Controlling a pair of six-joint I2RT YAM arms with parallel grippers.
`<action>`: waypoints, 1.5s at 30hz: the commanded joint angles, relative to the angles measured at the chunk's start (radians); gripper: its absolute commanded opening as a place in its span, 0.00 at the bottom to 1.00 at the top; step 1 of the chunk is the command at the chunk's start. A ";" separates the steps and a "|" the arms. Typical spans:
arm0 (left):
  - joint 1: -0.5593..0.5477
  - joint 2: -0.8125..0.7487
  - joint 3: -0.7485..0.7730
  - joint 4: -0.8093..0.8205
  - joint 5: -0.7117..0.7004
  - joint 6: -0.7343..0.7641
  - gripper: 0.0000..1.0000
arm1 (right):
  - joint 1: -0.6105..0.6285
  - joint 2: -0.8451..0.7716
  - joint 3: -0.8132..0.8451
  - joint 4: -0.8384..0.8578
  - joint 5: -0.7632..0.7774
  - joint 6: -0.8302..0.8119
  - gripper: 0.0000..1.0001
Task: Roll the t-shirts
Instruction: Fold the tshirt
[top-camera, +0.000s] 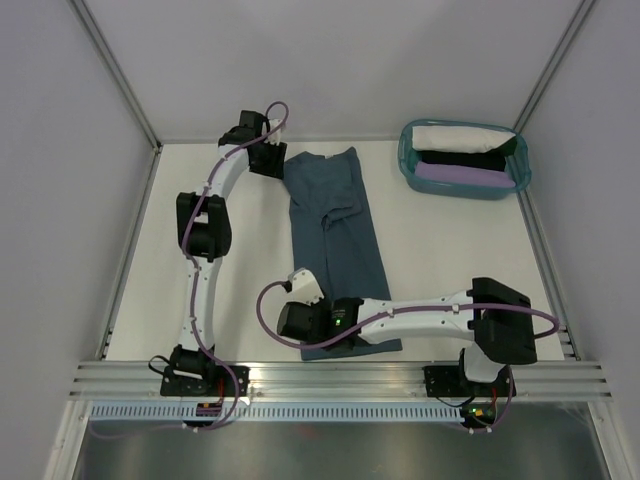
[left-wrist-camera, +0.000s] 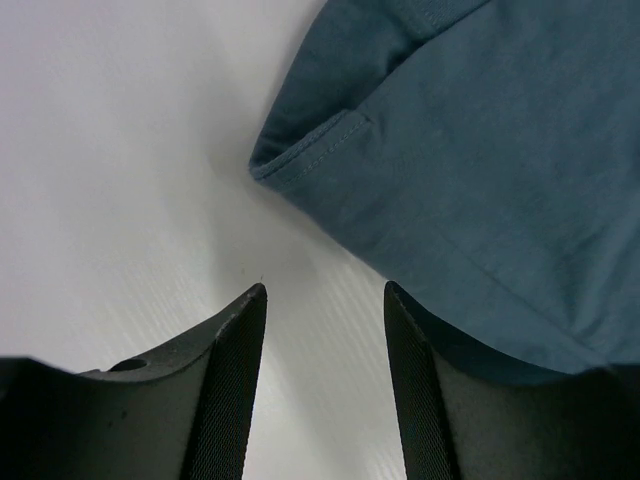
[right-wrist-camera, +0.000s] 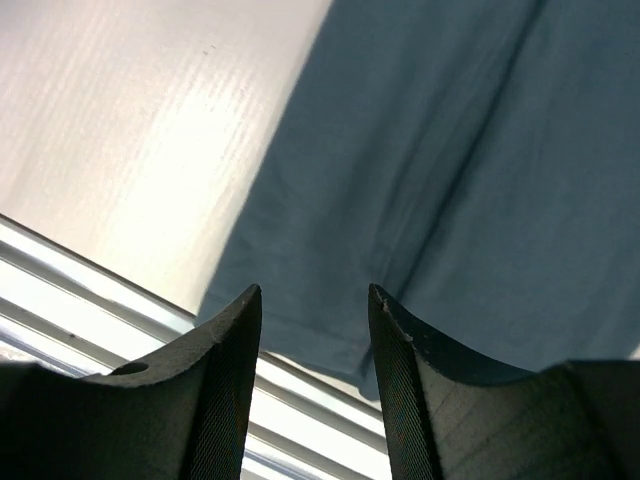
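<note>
The slate-blue t-shirt (top-camera: 338, 235) lies folded lengthwise, with the left gripper (left-wrist-camera: 325, 290) at its far corner and the right gripper (right-wrist-camera: 315, 293) over its near hem — both parted, holding nothing.

A teal plastic basket (top-camera: 455, 190) sits on the white table (top-camera: 450, 250); aluminium rails (top-camera: 340, 378) line the table edge farthest from the basket; pale grey walls (top-camera: 340, 60) rise just behind the basket.
</note>
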 joint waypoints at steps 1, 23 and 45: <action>0.006 0.051 0.076 0.035 0.090 -0.142 0.58 | -0.005 0.041 0.012 0.107 -0.039 -0.026 0.53; 0.021 0.151 0.088 0.062 0.138 -0.408 0.34 | 0.067 0.228 0.028 0.031 -0.143 0.024 0.07; 0.035 0.116 0.085 0.148 0.112 -0.380 0.02 | 0.175 0.105 -0.110 0.155 -0.323 -0.090 0.00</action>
